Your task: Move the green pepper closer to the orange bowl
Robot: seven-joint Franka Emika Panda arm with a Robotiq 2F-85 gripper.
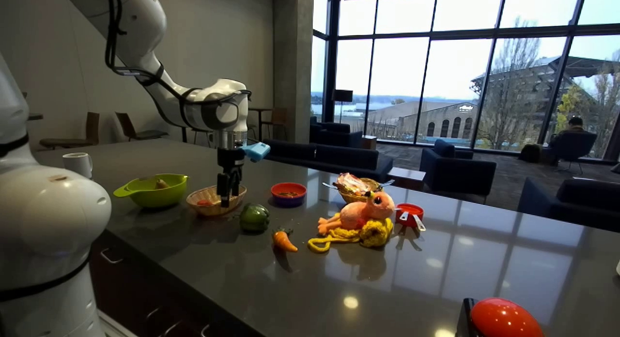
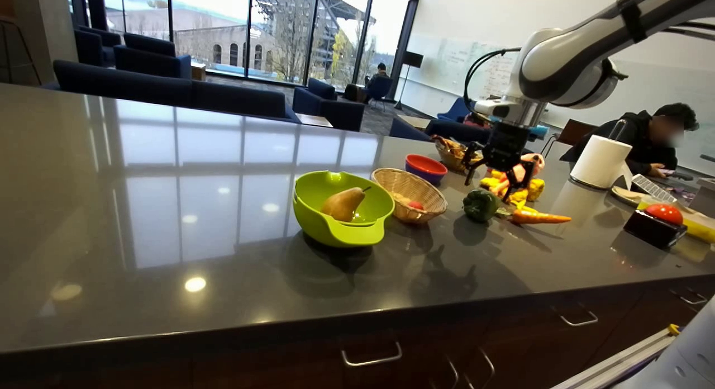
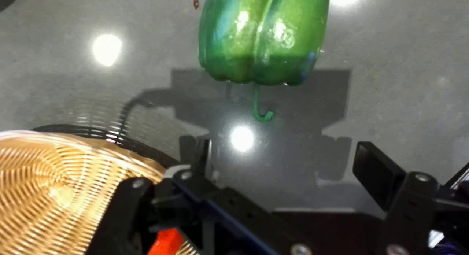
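The dark green pepper [image 1: 254, 218] lies on the counter beside the wicker basket; it also shows in an exterior view [image 2: 480, 204]. In the wrist view the pepper [image 3: 263, 35] is at the top edge, partly cut off, with its thin stem pointing towards the jaws. My gripper [image 1: 228, 196] points down, open and empty, above the counter near the basket and the pepper; its fingers [image 3: 284, 152] are wide apart with only counter between them, apart from the pepper. No plainly orange bowl shows. A red bowl with a purple base [image 1: 289, 201] stands behind the pepper.
A tan wicker basket [image 3: 62, 167] with a red item sits close under one finger. A lime-green bowl [image 2: 357, 238] holds a pear [image 2: 343, 204]. A carrot [image 1: 283, 241], a plush toy [image 1: 358, 213], a red cup [image 1: 410, 215] and a red button [image 2: 663, 213] stand around.
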